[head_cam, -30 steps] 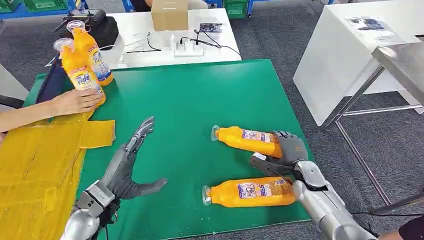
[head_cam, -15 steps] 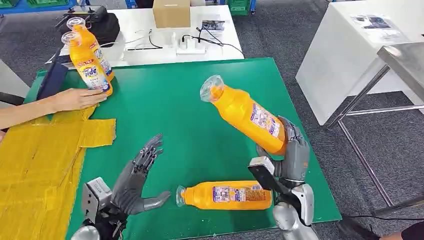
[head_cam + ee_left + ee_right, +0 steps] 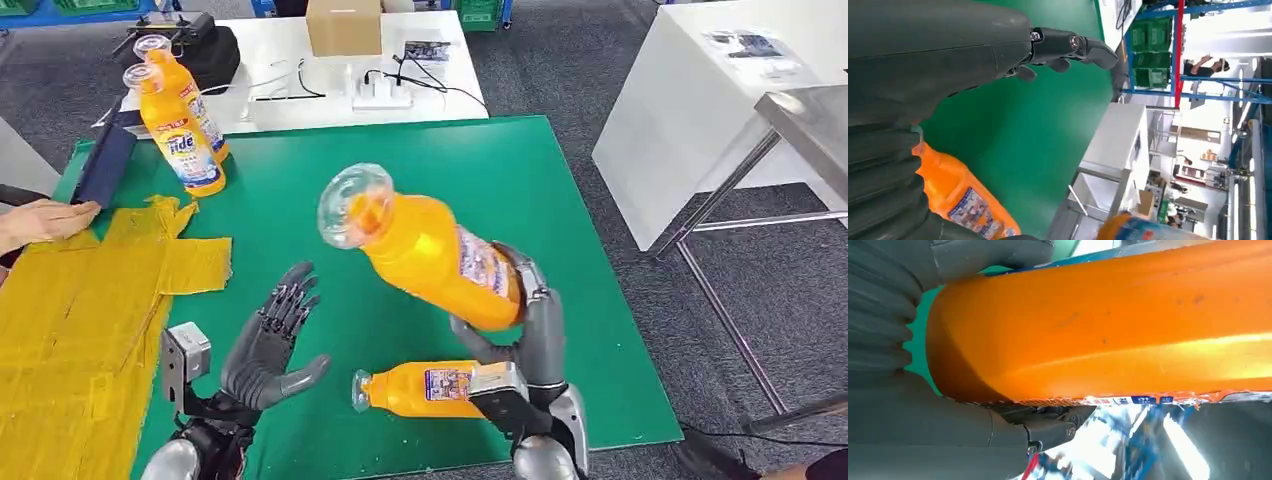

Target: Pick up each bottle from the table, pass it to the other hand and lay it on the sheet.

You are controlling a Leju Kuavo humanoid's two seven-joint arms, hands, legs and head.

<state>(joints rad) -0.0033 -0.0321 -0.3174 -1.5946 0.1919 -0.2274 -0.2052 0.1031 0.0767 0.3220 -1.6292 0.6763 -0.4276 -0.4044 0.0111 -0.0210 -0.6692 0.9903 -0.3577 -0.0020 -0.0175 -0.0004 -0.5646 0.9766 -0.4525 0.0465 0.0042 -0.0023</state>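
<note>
Four orange bottles (image 3: pixel 430 250), one yellow sheet (image 3: pixel 80 320)

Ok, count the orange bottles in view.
4. Two stand upright at the mat's far left corner, one lies near the front edge, and one is held up in the right hand.

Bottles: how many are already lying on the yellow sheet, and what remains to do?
None lies on the yellow sheet yet. The right robot hand holds one bottle raised; the left robot hand waits open. Left: this handover and the lying bottle.
</note>
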